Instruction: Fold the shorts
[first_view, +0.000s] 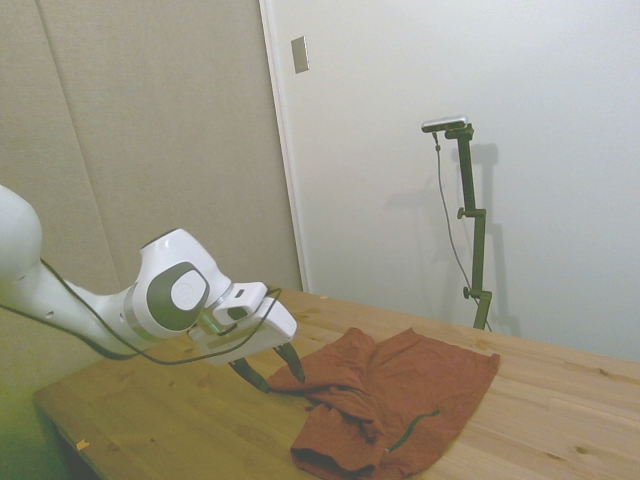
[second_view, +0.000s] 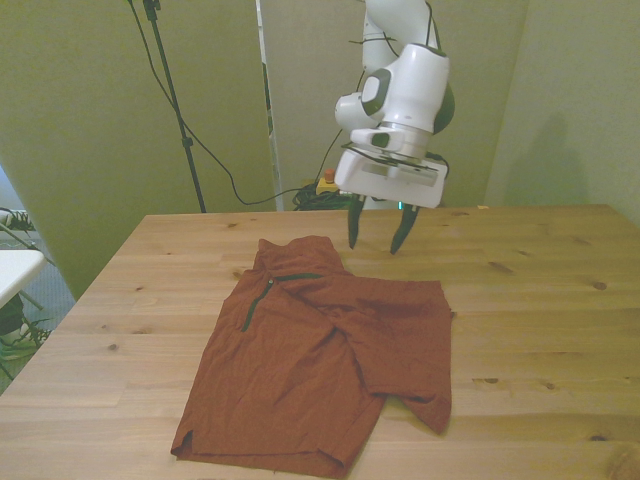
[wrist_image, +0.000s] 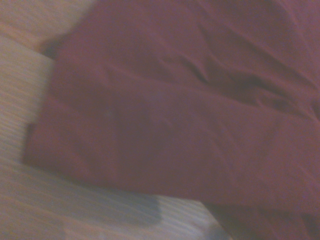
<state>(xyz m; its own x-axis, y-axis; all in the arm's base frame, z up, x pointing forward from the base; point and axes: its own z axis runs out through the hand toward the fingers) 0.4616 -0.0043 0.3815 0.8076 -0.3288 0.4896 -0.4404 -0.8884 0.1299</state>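
Shorts (second_view: 310, 365) lie loosely half-folded on table (second_view: 540, 300), hem toward near edge | cloth judged soft, light, limp; best pinched at one corner or hem edge | bare wood on both sides of the front view gives room | gripper (second_view: 380, 232) hovers above far waistband, fingers spread, holding nothing

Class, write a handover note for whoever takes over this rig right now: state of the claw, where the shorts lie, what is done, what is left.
Claw: open, empty, hovering above the far edge of the rust-orange soft cloth shorts, not touching them.
Shorts: on the wooden table, mostly spread out. One leg, on the front view's right, sticks out beside the other. Dark pocket slit faces up.
Done: apparently a first partial fold.
Left: grasp an edge and finish folding the shorts.
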